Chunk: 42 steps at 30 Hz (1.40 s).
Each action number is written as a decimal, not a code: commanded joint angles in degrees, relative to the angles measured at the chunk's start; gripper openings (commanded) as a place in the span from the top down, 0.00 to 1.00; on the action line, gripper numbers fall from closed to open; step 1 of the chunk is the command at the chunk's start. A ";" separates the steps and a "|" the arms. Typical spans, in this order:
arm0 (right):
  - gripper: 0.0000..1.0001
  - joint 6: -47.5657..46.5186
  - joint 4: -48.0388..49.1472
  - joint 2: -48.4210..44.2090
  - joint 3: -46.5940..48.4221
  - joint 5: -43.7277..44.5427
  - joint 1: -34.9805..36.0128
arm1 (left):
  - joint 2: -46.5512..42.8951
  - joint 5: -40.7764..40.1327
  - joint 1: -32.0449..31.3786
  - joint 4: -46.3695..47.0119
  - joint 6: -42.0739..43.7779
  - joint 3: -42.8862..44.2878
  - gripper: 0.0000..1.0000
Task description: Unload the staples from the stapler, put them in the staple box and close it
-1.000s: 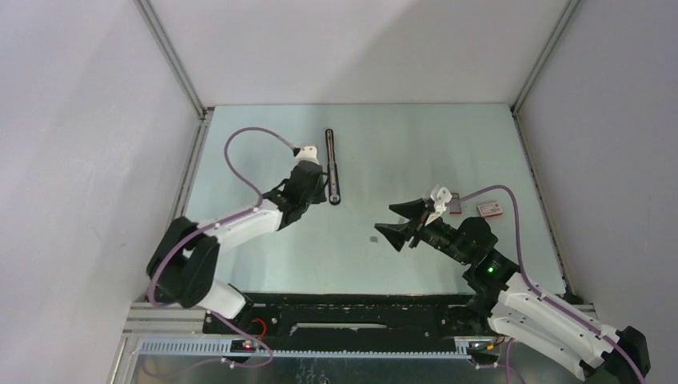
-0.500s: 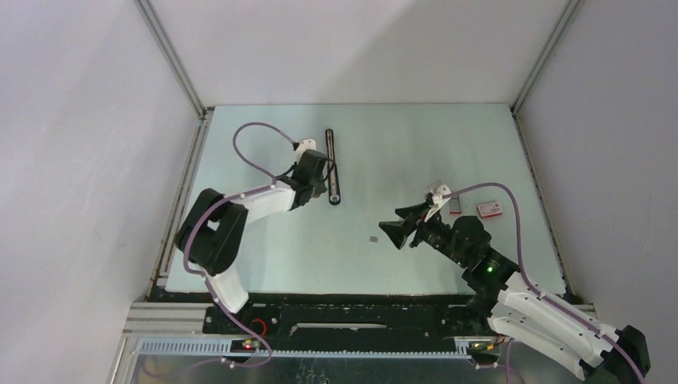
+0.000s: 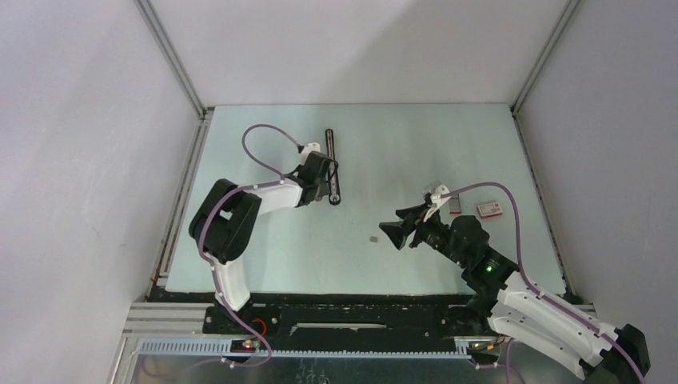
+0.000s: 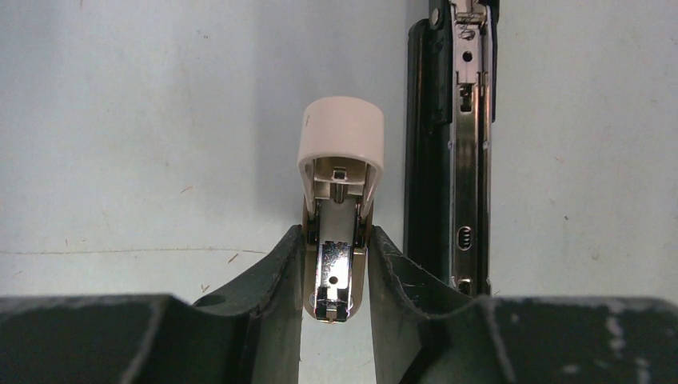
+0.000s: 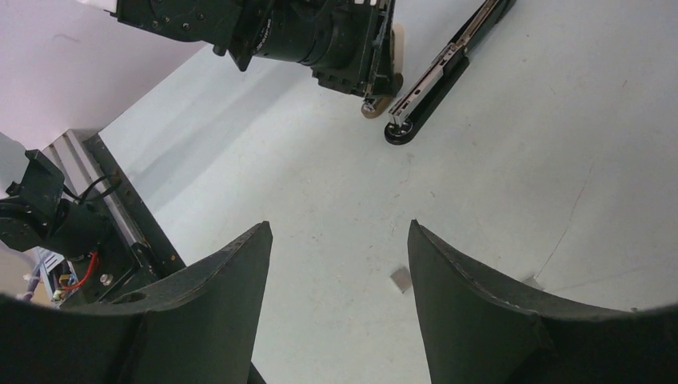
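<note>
Stapler lies flat on the bench, slightly left of centre, just right of the left gripper. That gripper is clamped partway on a short silvery-beige piece. The right gripper hovers wide apart, empty. A red-and-white box lies right, contents hidden.

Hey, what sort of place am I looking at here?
Most likely a robotics lab test cell: a pale table boxed in by plain white panels, a left arm and right arm bolted at its near edge, and a stapler laid out.
</note>
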 commanded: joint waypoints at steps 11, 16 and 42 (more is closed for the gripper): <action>0.28 1.29 -2.74 1.22 4.50 2.95 -0.56 | -1.74 0.04 0.40 1.31 -2.15 2.89 0.43; 0.28 2.52 -5.49 1.27 5.50 5.04 -1.68 | -6.35 -1.14 0.40 0.61 -3.26 0.98 0.42; 0.19 21.08 -31.27 19.26 14.38 1.45 -36.78 | -53.57 3.71 0.90 -16.81 -0.85 -16.49 0.17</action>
